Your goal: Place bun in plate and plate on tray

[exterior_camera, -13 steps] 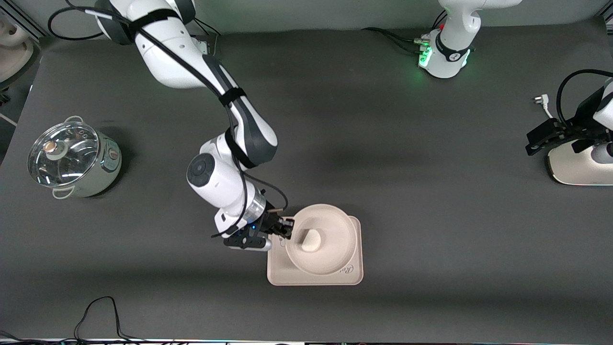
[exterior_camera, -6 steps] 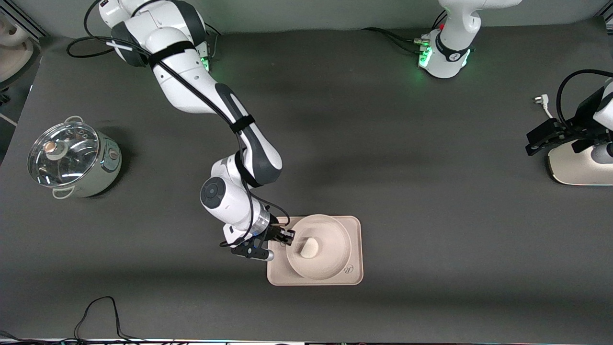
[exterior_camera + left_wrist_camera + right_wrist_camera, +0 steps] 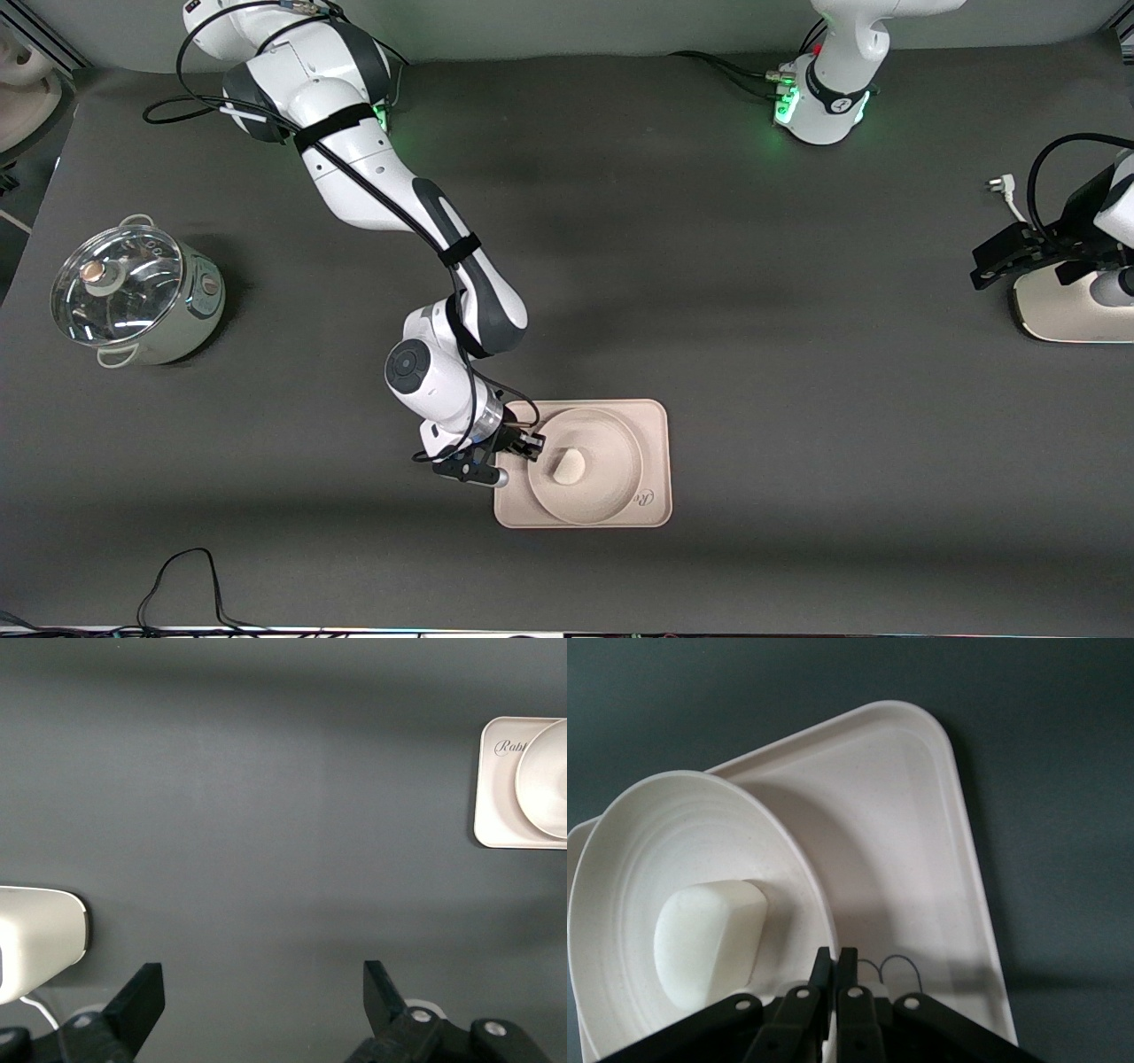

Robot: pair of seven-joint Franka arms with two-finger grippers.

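Observation:
The round cream plate (image 3: 602, 496) lies within the outline of the rectangular tray (image 3: 657, 421), with the off-white bun (image 3: 568, 466) in it. My right gripper (image 3: 530, 446) is shut on the plate's rim at the side toward the right arm's end of the table. In the right wrist view the fingers (image 3: 835, 958) pinch the rim of the plate (image 3: 664, 842); the bun (image 3: 709, 939) and the tray (image 3: 912, 850) show. I cannot tell whether the plate rests fully on the tray. My left gripper (image 3: 990, 257) waits open and empty at the left arm's end (image 3: 261, 988).
A steel pot with a glass lid (image 3: 133, 297) stands at the right arm's end. A white appliance (image 3: 1072, 310) sits under the left gripper, with a plug (image 3: 1001, 188) beside it. A black cable (image 3: 186, 576) loops at the near edge.
My right gripper has lowered the plate with the bun down toward the tray and a little nearer the front camera; the plate now sits inside the tray's outline. The left arm has not moved.

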